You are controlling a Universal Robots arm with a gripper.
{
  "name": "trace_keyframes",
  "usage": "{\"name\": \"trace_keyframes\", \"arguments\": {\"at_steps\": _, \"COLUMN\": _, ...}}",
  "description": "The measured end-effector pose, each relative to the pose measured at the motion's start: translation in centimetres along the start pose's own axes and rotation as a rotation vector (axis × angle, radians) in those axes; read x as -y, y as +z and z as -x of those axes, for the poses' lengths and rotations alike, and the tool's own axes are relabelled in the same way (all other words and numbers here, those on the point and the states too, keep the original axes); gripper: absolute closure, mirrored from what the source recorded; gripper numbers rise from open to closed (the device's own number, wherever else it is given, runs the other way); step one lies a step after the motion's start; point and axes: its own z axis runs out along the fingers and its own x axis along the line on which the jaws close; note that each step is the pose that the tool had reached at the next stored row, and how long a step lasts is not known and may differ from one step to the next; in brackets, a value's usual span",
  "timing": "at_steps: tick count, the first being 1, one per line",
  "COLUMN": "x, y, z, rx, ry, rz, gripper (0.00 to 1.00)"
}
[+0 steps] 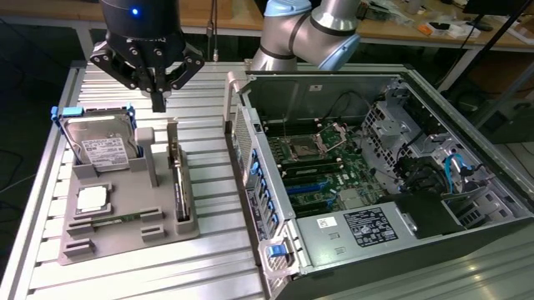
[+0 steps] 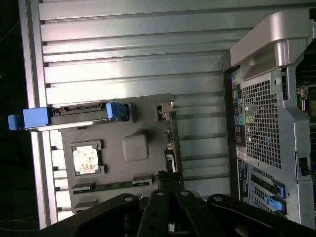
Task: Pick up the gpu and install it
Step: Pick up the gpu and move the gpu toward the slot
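Ribbed aluminium table (image 1: 167, 269), cluttered workbenches (image 1: 237, 15) behind. Claw (image 1: 159, 105) pinched fully shut, empty, poised over grey tray (image 1: 125, 240) near upright gpu (image 1: 177, 181).

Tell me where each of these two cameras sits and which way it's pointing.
Exterior view: sits high off the arm, looking down across the slatted table at the grey tray on the exterior view's left and the open computer case on its right; the arm and shut gripper show.
Wrist view: rides on the wrist, looking straight down at the tray; the gripper's dark frame shows in the foreground.
Shared: tray, hard drive, graphics card standing on edge, case.
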Motion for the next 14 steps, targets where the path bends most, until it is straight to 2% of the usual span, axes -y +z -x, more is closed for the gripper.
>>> {"name": "trace_keyframes", "arguments": {"at_steps": 11, "x": 0.00, "y": 0.00, "z": -0.01, "rx": -0.0001, "ry": 0.000, "rz": 0.0000, "gripper": 0.89}}
{"name": "trace_keyframes", "arguments": {"at_steps": 12, "x": 0.00, "y": 0.00, "z": -0.01, "rx": -0.0001, "ry": 0.000, "rz": 0.0000, "gripper": 0.76}}
{"name": "trace_keyframes", "arguments": {"at_steps": 13, "x": 0.00, "y": 0.00, "z": -0.01, "rx": -0.0001, "ry": 0.000, "rz": -0.0001, "gripper": 0.70}}
{"name": "trace_keyframes", "arguments": {"at_steps": 14, "x": 0.00, "y": 0.00, "z": -0.01, "rx": 0.0000, "ry": 0.000, "rz": -0.0001, "gripper": 0.70}}
